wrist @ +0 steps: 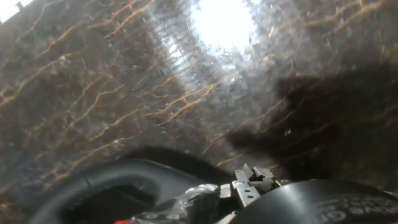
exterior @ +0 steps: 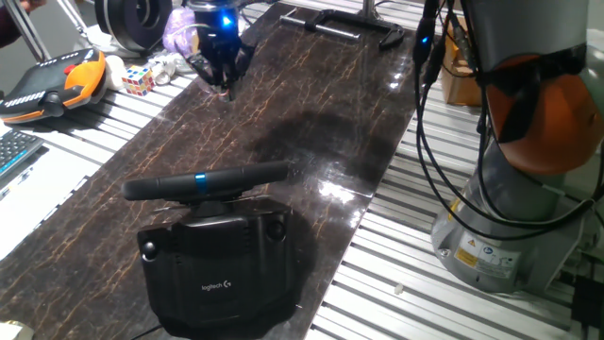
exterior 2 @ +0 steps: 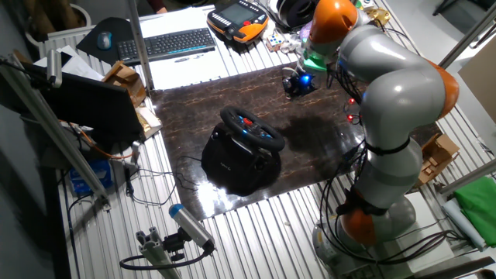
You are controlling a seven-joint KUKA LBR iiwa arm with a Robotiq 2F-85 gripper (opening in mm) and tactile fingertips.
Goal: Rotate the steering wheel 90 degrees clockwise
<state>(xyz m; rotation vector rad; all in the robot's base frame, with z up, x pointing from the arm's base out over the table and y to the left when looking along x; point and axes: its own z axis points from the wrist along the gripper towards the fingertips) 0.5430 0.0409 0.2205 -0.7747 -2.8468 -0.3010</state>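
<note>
The tool (exterior: pixel 223 77) hangs at the far end of the dark marble counter (exterior: pixel 311 142), well apart from the steering wheel (exterior: pixel 206 181). Its fingers are closed together; it appears to hold nothing. From one fixed view the wheel's rim shows edge-on, its blue stripe up. Its bulky base (exterior: pixel 219 264) reads "logitech". In the hand view, the blurred lower edge is cut off. An orange-and-black controller (exterior: pixel 49 83) lies far left.
</note>
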